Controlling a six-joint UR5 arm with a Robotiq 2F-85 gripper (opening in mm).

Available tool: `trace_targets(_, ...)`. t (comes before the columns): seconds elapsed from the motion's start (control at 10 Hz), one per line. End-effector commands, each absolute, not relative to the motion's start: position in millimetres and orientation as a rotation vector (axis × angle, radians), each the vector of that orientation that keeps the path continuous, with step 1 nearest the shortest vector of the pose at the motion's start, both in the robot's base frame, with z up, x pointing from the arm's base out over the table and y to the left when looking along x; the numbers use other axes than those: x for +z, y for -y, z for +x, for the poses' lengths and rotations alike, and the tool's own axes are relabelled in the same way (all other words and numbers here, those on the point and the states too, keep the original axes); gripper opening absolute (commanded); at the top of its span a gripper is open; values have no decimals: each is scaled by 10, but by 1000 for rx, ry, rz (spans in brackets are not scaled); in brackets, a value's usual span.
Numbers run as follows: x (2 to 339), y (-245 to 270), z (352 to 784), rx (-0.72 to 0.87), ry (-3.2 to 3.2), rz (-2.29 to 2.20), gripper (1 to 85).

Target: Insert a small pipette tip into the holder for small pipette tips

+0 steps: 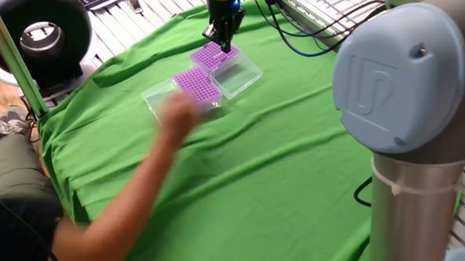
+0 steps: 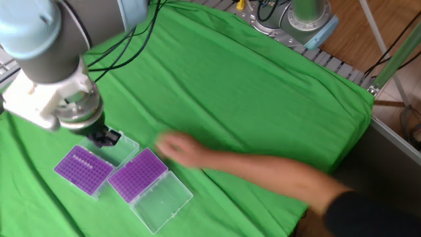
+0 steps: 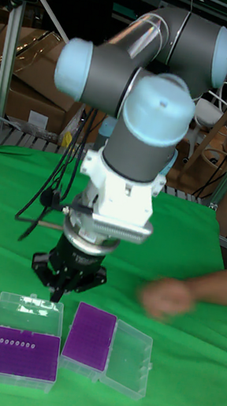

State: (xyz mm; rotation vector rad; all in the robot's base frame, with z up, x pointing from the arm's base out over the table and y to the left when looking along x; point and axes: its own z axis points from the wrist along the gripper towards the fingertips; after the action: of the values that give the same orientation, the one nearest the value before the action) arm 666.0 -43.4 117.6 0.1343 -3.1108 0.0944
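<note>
Now rising away from the far rack [image 3: 22, 352], the holder for small pipette tips, the purple one carrying a short row of pale tips. Taking that rack as the landmark throughout.

Gripper [image 3: 60, 288] hanging just over the rack's open clear lid [image 3: 30, 310], clear of the purple grid, touching nothing visible. Second purple rack [image 3: 89, 334] sitting just beside the landmark, its lid [image 2: 161, 201] folded flat on the green cloth [image 2: 250, 85] covering the counter. A person's hand [image 2: 179, 149], blurred, passing near the second rack, on the side away from the landmark.

Judging the step in hand: rising and moving away from the rack after work at the seated row. Doing it well likely meaning: keeping clear of the seated tips, rising smoothly, avoiding the raised lid edge. Also worth waiting for the hand to move well away from both racks.

Jaws: appearing drawn close together, narrow, pointing straight down in the tall fixed view. Cannot tell whether a tip is pinched between them; anything that small is lost against the dark fingers in all three views.
</note>
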Motion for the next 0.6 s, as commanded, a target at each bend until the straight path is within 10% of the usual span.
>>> trace_targets(0.0, 1396, 421, 6405, 42, 3099, -171, 10)
trace_targets(0.5, 1250, 555, 6242, 15, 3075, -66, 10)
